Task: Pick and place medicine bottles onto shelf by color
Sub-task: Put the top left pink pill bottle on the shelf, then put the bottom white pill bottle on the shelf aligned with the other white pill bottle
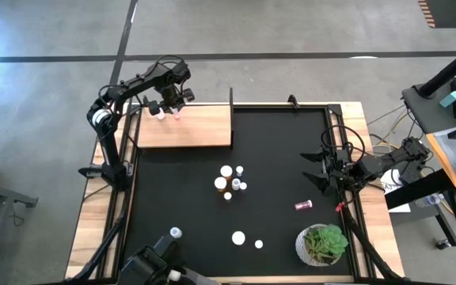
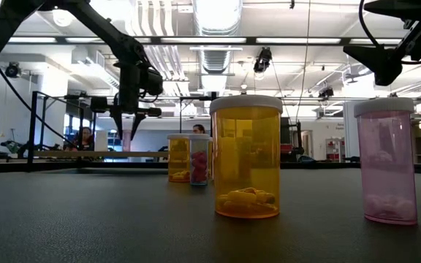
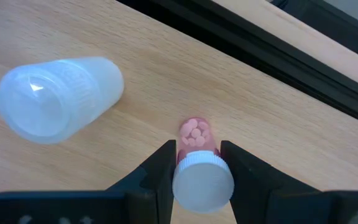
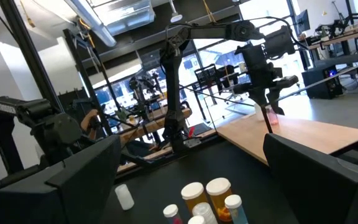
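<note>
My left gripper (image 1: 169, 109) points down over the far left part of the light-wood shelf (image 1: 204, 131) and is shut on a pink medicine bottle (image 3: 197, 140) with a white cap. A pale translucent bottle (image 3: 55, 96) stands on the shelf close beside it. Several more bottles, orange, pink and white-capped, stand in a cluster (image 1: 229, 182) on the black mat's middle; in the low view an orange one (image 2: 245, 157) and a pink one (image 2: 388, 161) are nearest. My right gripper (image 1: 319, 168) waits open at the mat's right edge, holding nothing. My left gripper pinches the pink bottle just under its white cap (image 3: 202, 182), one finger on each side of it. The fingers (image 3: 160, 171) come from above, pointing down. The bottle stays upright, its bottom at the shelf board; whether it rests on the board I cannot tell.
A pink bottle (image 1: 303, 205) lies on its side on the mat at the right. Loose white-capped bottles (image 1: 238, 237) sit near the front edge. A green plant in a white pot (image 1: 323, 244) stands at the front right. Black posts (image 1: 231, 99) rise at the shelf's corners.
</note>
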